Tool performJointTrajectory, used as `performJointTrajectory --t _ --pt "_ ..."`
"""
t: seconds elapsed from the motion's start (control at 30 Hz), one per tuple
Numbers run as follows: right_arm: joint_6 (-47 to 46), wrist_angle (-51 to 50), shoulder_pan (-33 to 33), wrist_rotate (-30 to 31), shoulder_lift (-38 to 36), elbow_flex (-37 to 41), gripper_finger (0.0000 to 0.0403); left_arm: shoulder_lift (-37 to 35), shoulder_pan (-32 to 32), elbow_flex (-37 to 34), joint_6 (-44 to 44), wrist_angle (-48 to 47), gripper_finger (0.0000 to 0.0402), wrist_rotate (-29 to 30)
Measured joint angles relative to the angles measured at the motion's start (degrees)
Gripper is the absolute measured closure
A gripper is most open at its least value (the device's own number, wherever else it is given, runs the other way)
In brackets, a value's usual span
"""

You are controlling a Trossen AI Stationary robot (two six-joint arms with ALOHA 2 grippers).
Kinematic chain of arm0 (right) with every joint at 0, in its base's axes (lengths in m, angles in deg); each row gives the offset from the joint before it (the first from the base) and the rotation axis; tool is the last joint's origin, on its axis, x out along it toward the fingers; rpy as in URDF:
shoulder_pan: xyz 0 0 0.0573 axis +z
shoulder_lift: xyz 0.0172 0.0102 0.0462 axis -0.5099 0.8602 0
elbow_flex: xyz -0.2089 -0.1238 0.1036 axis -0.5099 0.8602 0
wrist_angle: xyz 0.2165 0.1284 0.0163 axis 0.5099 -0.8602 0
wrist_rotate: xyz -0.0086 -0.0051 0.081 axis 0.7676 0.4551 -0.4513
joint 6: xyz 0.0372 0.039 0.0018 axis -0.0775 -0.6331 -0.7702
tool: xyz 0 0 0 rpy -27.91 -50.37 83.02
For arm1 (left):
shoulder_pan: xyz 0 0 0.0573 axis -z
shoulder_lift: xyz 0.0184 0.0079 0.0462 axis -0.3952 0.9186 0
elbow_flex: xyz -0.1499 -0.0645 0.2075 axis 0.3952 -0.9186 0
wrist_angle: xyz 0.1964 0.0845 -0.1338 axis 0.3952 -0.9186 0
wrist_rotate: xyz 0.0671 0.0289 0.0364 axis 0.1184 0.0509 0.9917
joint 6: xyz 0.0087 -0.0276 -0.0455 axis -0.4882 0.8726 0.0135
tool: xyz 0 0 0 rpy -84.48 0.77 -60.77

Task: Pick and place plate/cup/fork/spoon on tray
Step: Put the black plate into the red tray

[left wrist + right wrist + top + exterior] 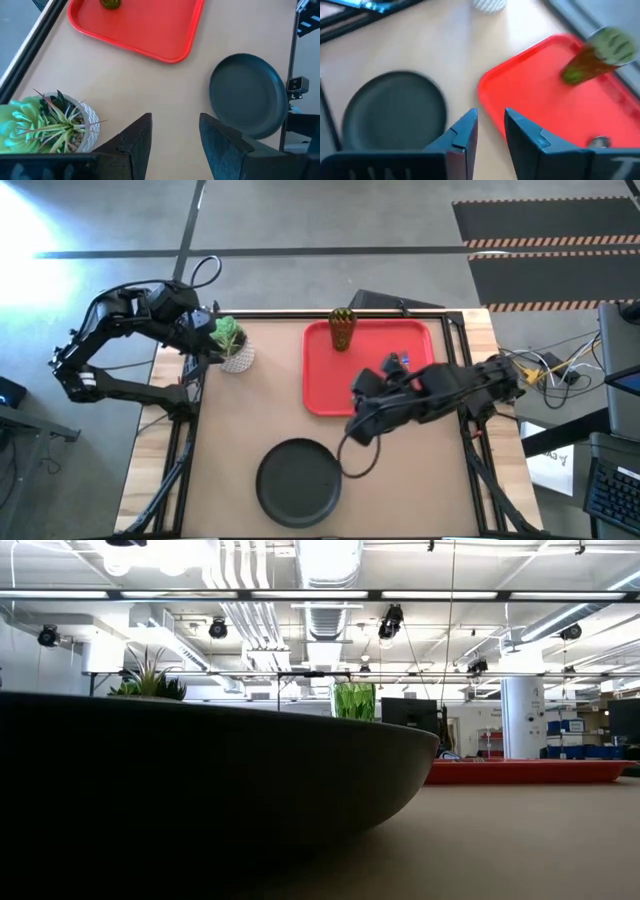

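One red tray (325,385) lies on the worktop (230,430). One olive-green cup (342,328) stands on it. One dark plate (298,480) sits on the worktop beside the tray. One fork (393,362) with a blue handle shows on the tray, partly hidden by the right arm. One white pot with a green plant (231,345) stands at the worktop's edge. Two arms are in view, each with one pincer: the left pincer (172,137) and the right pincer (490,131).

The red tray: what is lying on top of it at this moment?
The cup stands at a far corner of the tray. The fork shows beside the right gripper, whose arm covers that side, and the spoon's bowl can be seen.
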Motion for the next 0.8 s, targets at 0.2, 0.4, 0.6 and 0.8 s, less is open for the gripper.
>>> performJointTrajectory --t 0.2,0.4,0.6,0.8 --pt "2.69 -1.90 0.08 5.54 -8.97 0.02 0.0305 1.36 0.00 0.00 2.63 0.01 0.0255 -0.19" --pt "4.87 -1.86 0.08 8.40 -18.31 0.00 0.0305 3.26 0.24 -3.87 5.43 7.46 0.0255 -7.62" --pt "7.96 -1.78 0.08 9.31 -23.60 0.00 0.0310 5.07 4.39 -15.22 12.17 24.67 0.0271 -11.29" --pt "12.23 -1.78 0.08 7.26 -24.62 0.02 0.0311 8.48 12.86 -28.10 25.80 43.10 0.0287 -21.09"
